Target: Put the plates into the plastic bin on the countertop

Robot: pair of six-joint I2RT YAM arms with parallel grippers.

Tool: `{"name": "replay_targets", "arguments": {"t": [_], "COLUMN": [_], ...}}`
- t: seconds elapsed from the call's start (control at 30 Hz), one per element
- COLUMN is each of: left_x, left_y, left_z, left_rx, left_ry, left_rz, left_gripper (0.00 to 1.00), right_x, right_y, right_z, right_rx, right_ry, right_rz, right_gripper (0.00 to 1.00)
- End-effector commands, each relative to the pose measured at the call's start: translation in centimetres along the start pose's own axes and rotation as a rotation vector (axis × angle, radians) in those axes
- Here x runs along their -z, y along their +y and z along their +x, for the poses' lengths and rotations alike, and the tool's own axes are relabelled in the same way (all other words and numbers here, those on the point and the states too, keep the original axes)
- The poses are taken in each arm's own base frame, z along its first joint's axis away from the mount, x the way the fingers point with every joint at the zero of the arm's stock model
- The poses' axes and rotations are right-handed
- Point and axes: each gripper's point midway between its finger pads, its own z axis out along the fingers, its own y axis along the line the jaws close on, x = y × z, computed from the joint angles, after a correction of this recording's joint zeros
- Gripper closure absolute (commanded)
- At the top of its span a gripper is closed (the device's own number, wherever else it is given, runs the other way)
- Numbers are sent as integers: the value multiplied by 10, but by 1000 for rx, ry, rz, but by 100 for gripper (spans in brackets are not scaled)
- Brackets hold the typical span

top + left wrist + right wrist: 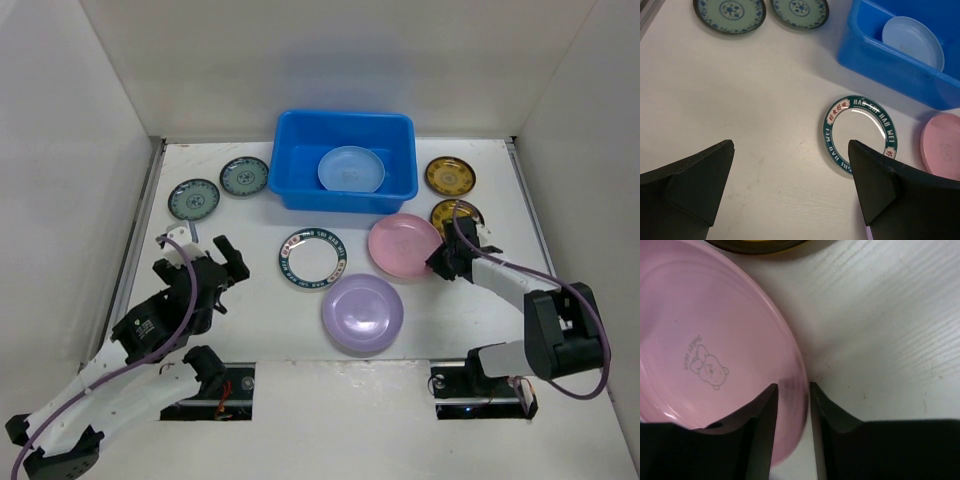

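The blue bin (345,122) stands at the back middle of the countertop (250,300) with the light blue plate (351,168) inside it. In front lie the pink plate (402,244), the lavender plate (362,312) and the white plate with a dark patterned rim (312,258). My right gripper (440,262) is at the pink plate's right edge. In the right wrist view its jaws (792,387) close around the rim of the pink plate (700,340), one finger inside, one outside. My left gripper (228,264) is open and empty, left of the patterned plate (860,132).
Two small teal plates (194,198) (244,177) lie at the back left. Two yellow-gold plates (449,176) (457,215) lie at the back right, the nearer one just behind my right gripper. White walls enclose the top on three sides.
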Motion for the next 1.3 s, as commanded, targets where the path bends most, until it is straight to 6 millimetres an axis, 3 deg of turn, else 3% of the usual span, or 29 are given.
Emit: {"name": "replay_targets", "arguments": {"t": [0.0,0.1,0.23,0.33,0.47,0.6,0.7,0.8,0.87,1.1,1.27], "left_x": [0,0,1,1,-2,-6,-9,-12,-14,-22,-30], "left_y": [16,16,19,21,22,15,4,-4,-8,-23,-34], "left_z": [19,23,23,22,23,30,40,49,54,68,81], "left_rx": [27,33,44,50,50,43,38,42,45,61,70], "left_ry": [44,55,52,46,48,75,107,144,165,210,251], "left_rz": [-48,-37,-35,-42,-55,-35,7,33,40,62,64], "left_gripper": [0,0,0,0,0,0,0,0,0,0,0], "right_x": [0,5,35,84,167,231,253,242,222,128,52], "right_y": [19,17,20,30,41,61,101,146,176,252,285], "right_z": [-18,-18,-12,-4,-1,-28,-61,-96,-119,-195,-217], "right_rx": [-7,-9,6,20,-13,-27,32,88,115,203,222], "right_ry": [-57,-59,-60,-87,-120,-185,-253,-293,-308,-320,-274], "right_rz": [-28,-23,-54,-114,-229,-325,-380,-375,-365,-299,-294], "right_gripper": [72,95,100,100,100,100,99,98,98,97,96]}}
